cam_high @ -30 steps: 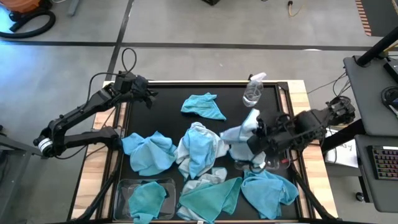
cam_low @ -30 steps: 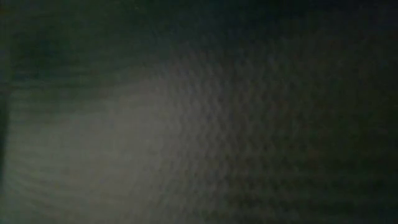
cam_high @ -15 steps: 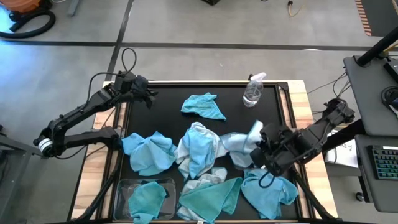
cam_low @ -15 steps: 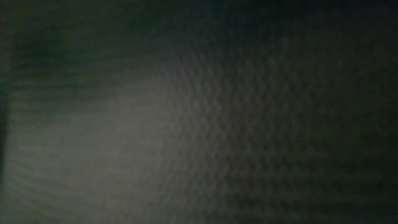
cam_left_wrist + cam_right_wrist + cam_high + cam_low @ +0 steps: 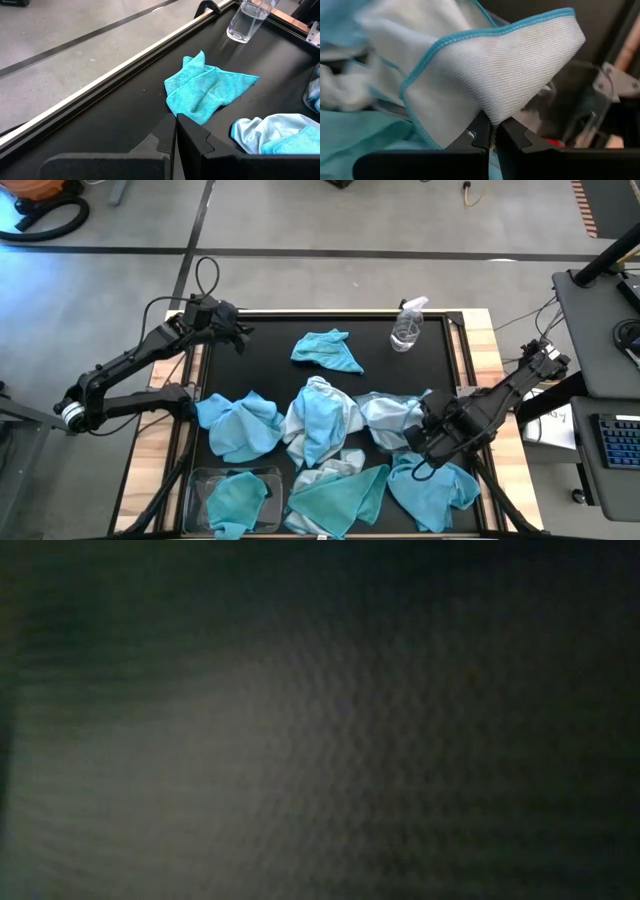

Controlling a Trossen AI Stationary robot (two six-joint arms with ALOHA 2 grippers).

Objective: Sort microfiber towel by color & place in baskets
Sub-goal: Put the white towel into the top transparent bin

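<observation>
Two dark, cable-looped jointed arms

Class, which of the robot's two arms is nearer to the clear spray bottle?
The right arm, holding a pale cloth directly below the spray bottle in the high view. The left gripper waits across the table at its far-left corner.

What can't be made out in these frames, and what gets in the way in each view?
- Low view: shows only a dark blur; nothing of the table can be read.
- High view: the right gripper sits under its own arm, so its grip on the pale towel shows only in the right wrist view.
- High view: only one basket is clear, at the bottom edge; a second cannot be found.
- Right wrist view: the pale towel fills most of the picture, hiding the table.
</observation>
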